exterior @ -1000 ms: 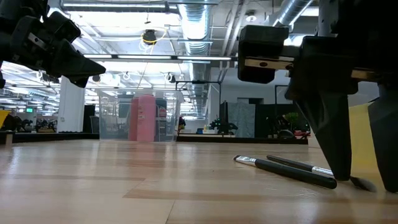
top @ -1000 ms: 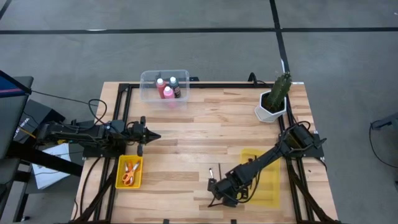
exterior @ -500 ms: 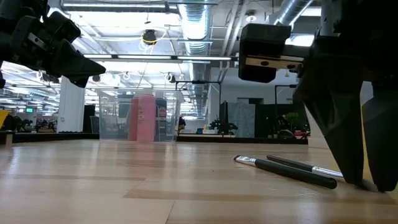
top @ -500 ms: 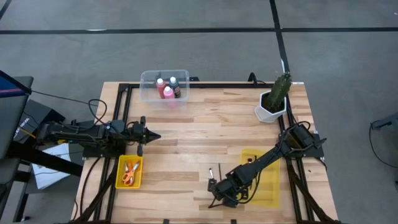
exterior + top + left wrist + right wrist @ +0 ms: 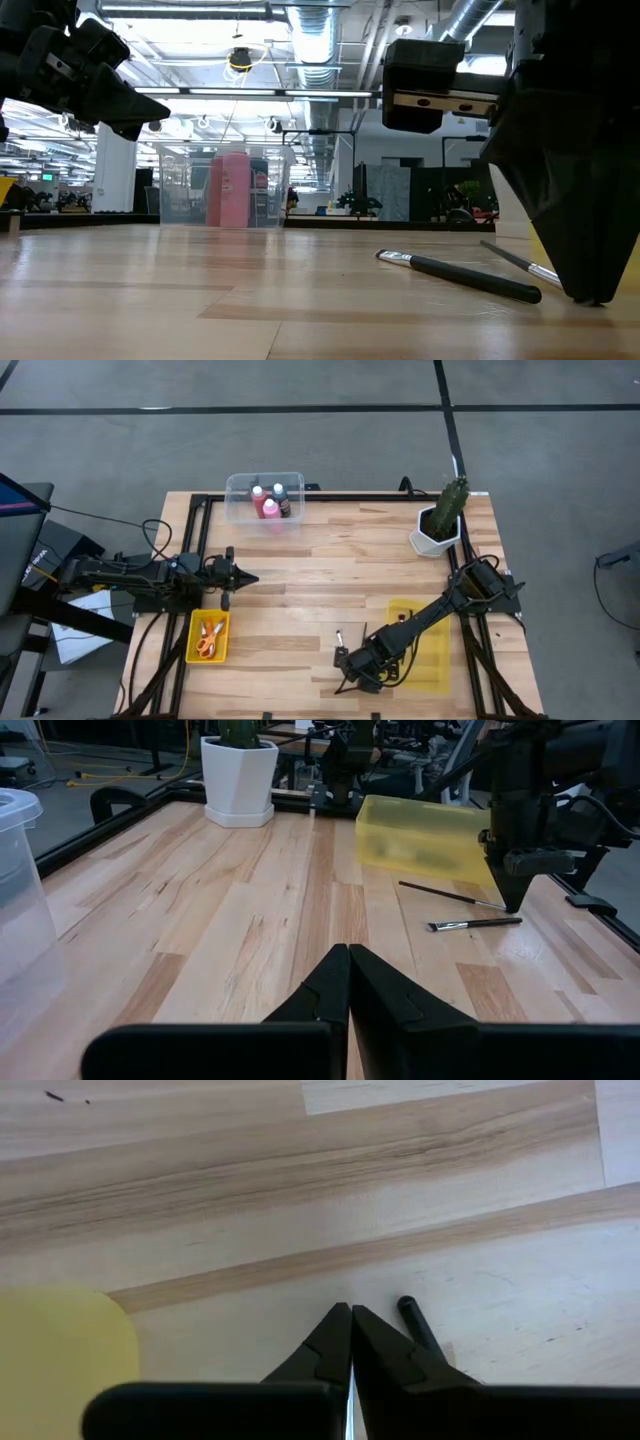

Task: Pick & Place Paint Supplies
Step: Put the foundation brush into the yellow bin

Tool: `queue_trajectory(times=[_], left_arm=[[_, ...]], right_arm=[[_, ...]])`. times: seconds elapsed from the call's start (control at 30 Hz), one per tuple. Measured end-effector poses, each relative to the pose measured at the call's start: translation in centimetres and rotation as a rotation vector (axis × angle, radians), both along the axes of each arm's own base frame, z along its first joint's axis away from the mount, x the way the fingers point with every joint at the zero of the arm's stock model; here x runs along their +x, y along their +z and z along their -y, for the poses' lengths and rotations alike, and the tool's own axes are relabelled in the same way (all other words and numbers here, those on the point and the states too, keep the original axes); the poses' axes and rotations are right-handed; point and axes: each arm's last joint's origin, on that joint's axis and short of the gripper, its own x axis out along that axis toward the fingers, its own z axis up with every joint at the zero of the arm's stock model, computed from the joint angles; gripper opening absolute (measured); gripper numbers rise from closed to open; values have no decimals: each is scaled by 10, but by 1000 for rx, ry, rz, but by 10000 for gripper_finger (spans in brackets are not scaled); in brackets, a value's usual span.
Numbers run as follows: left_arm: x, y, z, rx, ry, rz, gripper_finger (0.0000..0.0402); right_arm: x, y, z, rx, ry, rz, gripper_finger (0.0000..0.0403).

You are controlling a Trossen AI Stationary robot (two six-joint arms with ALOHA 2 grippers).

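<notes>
Two thin dark-handled brushes lie on the wood near the table's front edge. One brush [image 5: 460,275] lies free and flat. The other brush [image 5: 450,895] ends at my right gripper [image 5: 590,295], which stands steeply over it and is shut on its end. My left gripper [image 5: 248,578] hovers shut and empty over the table's left side. Red, pink and dark bottles stand in a clear bin [image 5: 265,498] at the far edge. Scissors lie in a small yellow bin [image 5: 208,637]. My right gripper pinches the thinner brush at its bristle end, just past the light metal ferrule [image 5: 546,272], between its two fingertips. The fingers come steeply from above and meet the table there. The handle runs away from them low over the wood, toward the far edge.
A yellow tray [image 5: 432,660] lies under my right arm at the front right. A green plant in a white pot [image 5: 440,525] stands at the far right corner. Black rails run along the table's left and right sides.
My right gripper has shut in place: its partly open fingers have come together on the brush's bristle end. That brush has turned a little on the table as the fingers met. The other brush has stayed where it was.
</notes>
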Motion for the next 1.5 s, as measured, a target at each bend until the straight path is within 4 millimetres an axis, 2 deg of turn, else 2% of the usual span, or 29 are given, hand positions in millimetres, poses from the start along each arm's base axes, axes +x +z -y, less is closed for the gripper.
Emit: queue_trajectory(times=[0.47,0.97,1.03,1.13,1.33,1.4,1.5], left_arm=[[0,0,0,0,-1,0,1],[0,0,0,-1,-5,0,1],[0,0,0,-1,-4,0,1],[0,0,0,-1,-4,0,1],[0,1,0,-1,-4,8,1],[0,1,0,-1,-4,8,1],[0,1,0,0,-3,9,1]], right_arm=[[-2,2,-5,-56,29,43,1],[10,24,-7,-101,30,113,0],[11,34,-5,-86,26,142,0],[20,58,1,-17,-44,229,0],[33,110,32,67,-238,386,0],[36,132,48,129,-383,435,0],[38,163,80,242,-722,493,0]])
